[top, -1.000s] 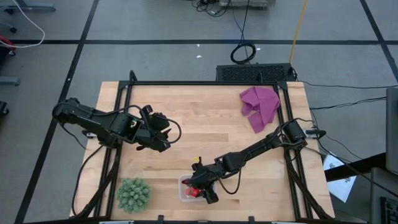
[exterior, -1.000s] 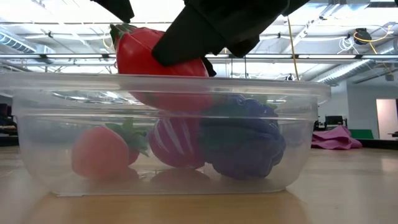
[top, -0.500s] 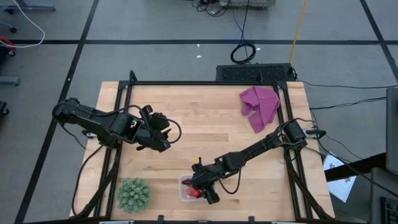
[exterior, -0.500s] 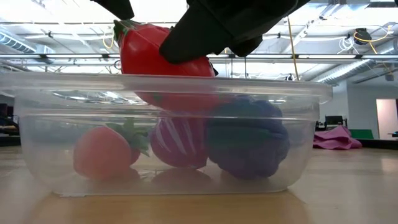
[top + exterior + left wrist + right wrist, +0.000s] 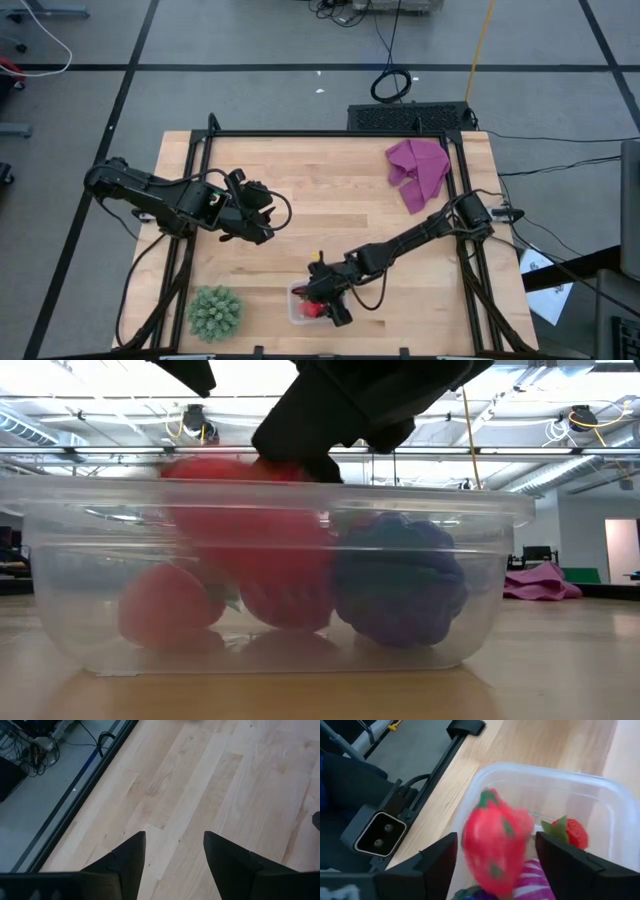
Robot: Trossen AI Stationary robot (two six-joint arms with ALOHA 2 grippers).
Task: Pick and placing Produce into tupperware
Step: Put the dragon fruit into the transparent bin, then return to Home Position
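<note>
1. Strawberry [image 5: 496,845] drops free between the right gripper [image 5: 496,870]'s spread jaws, directly over the tupperware [image 5: 600,790], joining fruit already inside.
2. Left gripper [image 5: 174,851] waits, jaws apart and empty, well away from the tupperware.

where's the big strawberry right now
The big strawberry is dropping into the clear box at the table's front edge, just under the right end effector, beside the green ball.
</note>
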